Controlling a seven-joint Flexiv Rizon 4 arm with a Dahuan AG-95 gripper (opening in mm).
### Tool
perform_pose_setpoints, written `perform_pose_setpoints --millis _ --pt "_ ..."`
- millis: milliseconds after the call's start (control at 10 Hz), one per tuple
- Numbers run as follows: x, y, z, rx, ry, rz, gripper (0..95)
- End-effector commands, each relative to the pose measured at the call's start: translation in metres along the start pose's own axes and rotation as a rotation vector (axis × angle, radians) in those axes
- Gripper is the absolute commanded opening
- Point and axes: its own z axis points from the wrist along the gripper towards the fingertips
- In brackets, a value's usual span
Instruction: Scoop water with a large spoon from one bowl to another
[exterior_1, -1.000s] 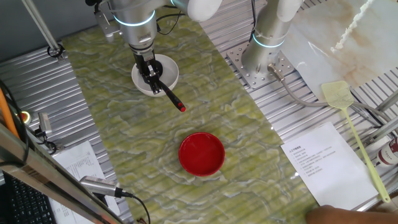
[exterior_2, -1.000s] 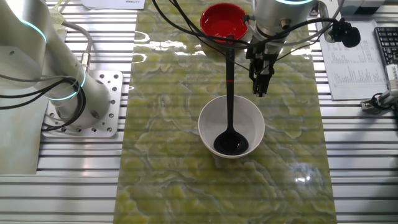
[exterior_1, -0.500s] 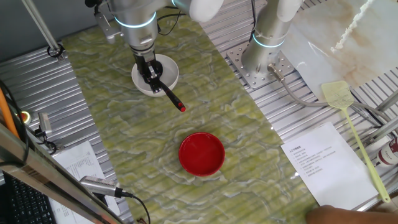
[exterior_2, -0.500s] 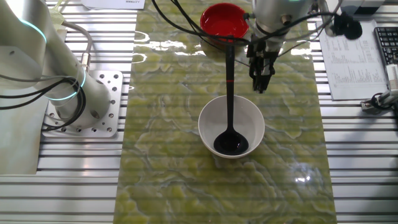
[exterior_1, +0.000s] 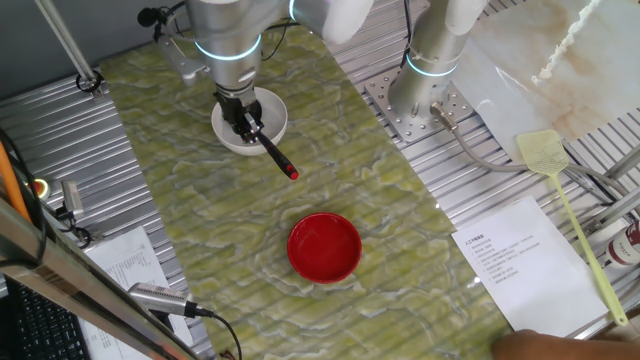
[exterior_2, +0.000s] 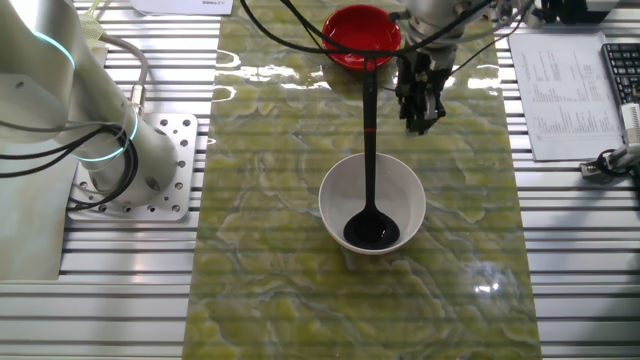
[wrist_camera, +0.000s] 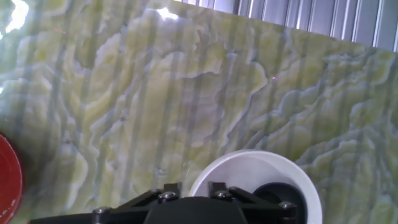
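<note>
One fixed view shows the white bowl (exterior_1: 249, 120) near the top of the green table (exterior_1: 200, 230). The end effector (exterior_1: 243, 127) hangs over the bowl. The ladle (exterior_1: 274, 156) sticks out of the bowl, and its red tip points at the red bowl (exterior_1: 324, 246), which sits well apart, lower on the table. A yellow fly swatter (exterior_1: 566, 210) and a sheet of paper (exterior_1: 515, 262) lie off to the side.

The other fixed view shows the ladle scoop (exterior_2: 371, 231) lying low in the white bowl (exterior_2: 372, 203). The handle leans on the rim toward the red bowl (exterior_2: 361, 34). The end effector (exterior_2: 420, 121) hangs just beside the handle and holds nothing. Its fingers are partly apart.

Hand view shows the white bowl (wrist_camera: 255, 180) at the bottom, with the dark scoop (wrist_camera: 280, 194) inside. The red bowl (wrist_camera: 9, 180) peeks in at the left edge.
</note>
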Motion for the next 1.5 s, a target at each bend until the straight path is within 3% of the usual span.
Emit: perform_pose_setpoints --millis 100,1500 --pt "0.0003 -0.0003 -0.0004 0.002 0.001 0.001 0.0" --pt "-0.0020 0.0024 -0.0088 0.021 0.018 -0.052 0.0"
